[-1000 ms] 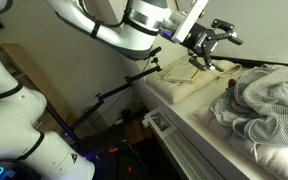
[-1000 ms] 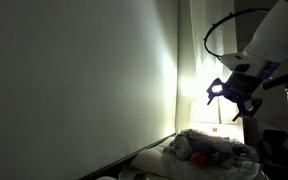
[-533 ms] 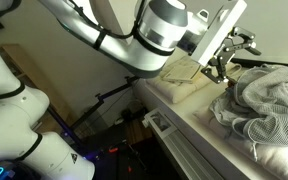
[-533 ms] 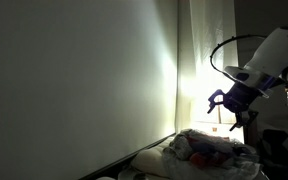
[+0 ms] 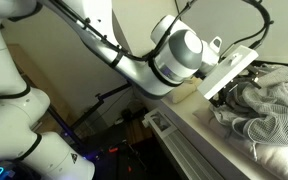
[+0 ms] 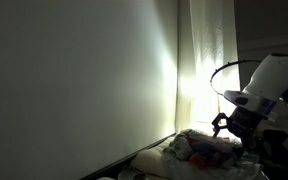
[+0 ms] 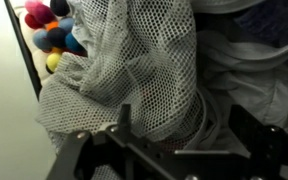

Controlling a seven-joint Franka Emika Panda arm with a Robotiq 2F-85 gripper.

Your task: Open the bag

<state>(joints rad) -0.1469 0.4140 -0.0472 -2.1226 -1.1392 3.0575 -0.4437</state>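
Over the heaped mesh, at 6 o'clock in the wrist view, the gripper (image 7: 169,150) hung with its fingers (image 7: 256,135) spread wide and nothing between them. The bag (image 7: 134,70) filled most of that view as a crumpled mound of folds. Pale cords (image 7: 209,122) showed at about 5 o'clock, near the fingers, and a cluster of coloured balls (image 7: 49,30) lay at 10 o'clock, beside the mesh. Whether the balls were inside the sack or only next to it could not be told.

In an exterior view the arm (image 5: 179,55) reached across toward 3 o'clock, where the bag (image 5: 274,100) lay bunched on a white ledge (image 5: 199,140). A fingertip showed past the wrist there. In the dim exterior view the gripper (image 6: 227,122) stood just above the sack (image 6: 209,148), at about 4 o'clock.

Judging from this, the trouble lay in what the fingers would catch. The mouth of the sack was not clearly visible, so a close onto the nearest hump would likely take several layers at once and lift the whole sack instead of parting it. The open weave could also hook on a fingertip and drag. Because the sack lay near the ledge's edge, a sideways pull might slide it off. Aiming for the cords looked the safer bet.
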